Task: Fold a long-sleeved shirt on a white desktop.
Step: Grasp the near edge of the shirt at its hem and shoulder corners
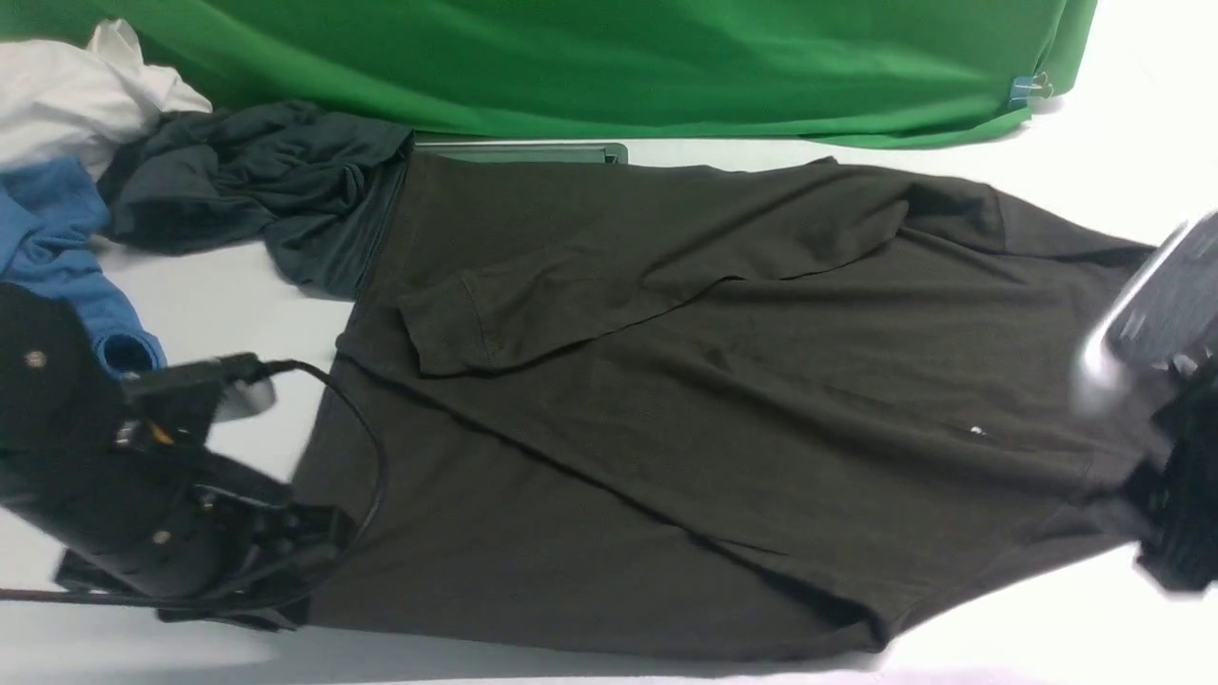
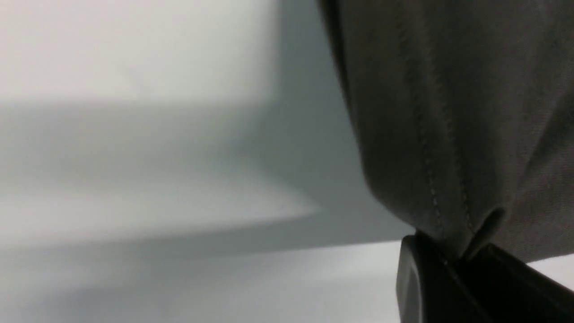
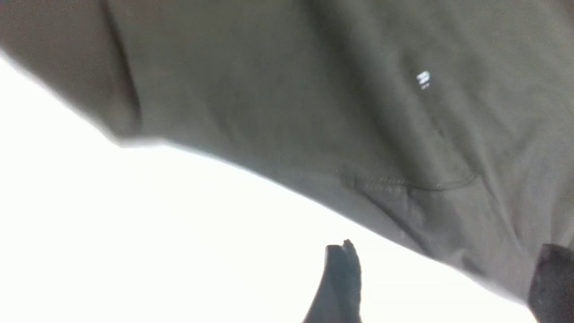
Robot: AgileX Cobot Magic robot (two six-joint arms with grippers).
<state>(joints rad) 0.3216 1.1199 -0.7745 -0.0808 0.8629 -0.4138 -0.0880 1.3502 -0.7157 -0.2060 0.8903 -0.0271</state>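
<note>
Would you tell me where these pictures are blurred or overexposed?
Front view: the right arm is motion-smeared, the long-sleeved shirt sharp. Left wrist view: the white desktop soft, shadowed. Right wrist view: the desktop glares white, the shirt's edge blurs.

The right end effector (image 1: 1166,514) is a blur and runs off the picture's edge. The tiny white mark (image 1: 977,433) on the long-sleeved shirt (image 1: 666,381) is too small to read. The shirt hides most of the metal hatch (image 1: 521,152).

Left end effector (image 2: 457,262) low, jaws clamped on shirt (image 2: 448,112) hem; right end effector (image 3: 446,282) jaws spread wide.
</note>
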